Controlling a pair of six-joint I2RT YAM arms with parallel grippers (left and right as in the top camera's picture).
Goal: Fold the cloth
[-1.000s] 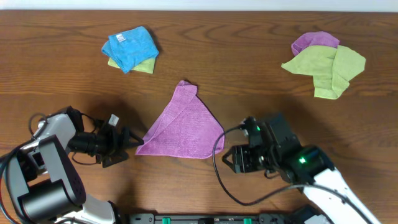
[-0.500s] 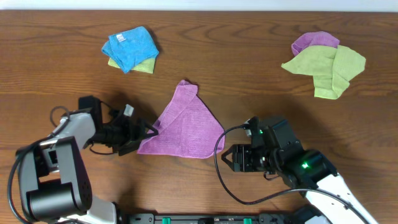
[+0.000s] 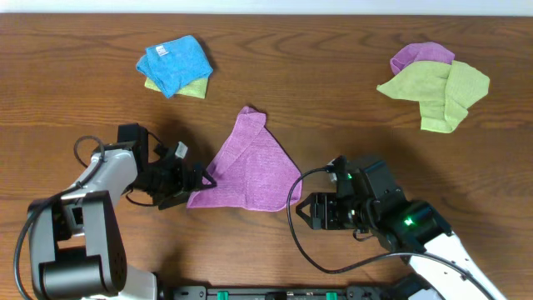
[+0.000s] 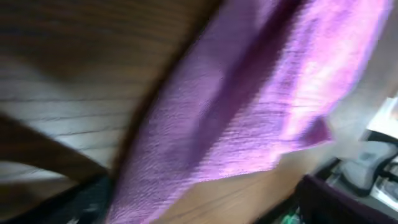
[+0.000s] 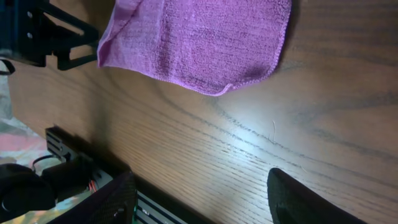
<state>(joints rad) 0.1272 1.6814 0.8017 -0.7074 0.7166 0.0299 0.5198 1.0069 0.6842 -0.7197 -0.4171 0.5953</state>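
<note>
Evenly lit and sharp from overhead; soft, faint shadows on table (image 3: pixel 333 108). Heavily smeared by motion in left wrist view, cloth (image 4: pixel 249 106) weave softened. Crisp in right wrist view, white glare on wood below cloth; dark, defocused fingertips (image 5: pixel 298 199) at bottom edge.

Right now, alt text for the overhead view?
A lilac cloth, folded into a rough triangle, lies mid-frame. The open left gripper is at its lower-left corner; the open right gripper sits apart from its lower-right. A blue cloth pile and a green cloth pile lie behind.
</note>
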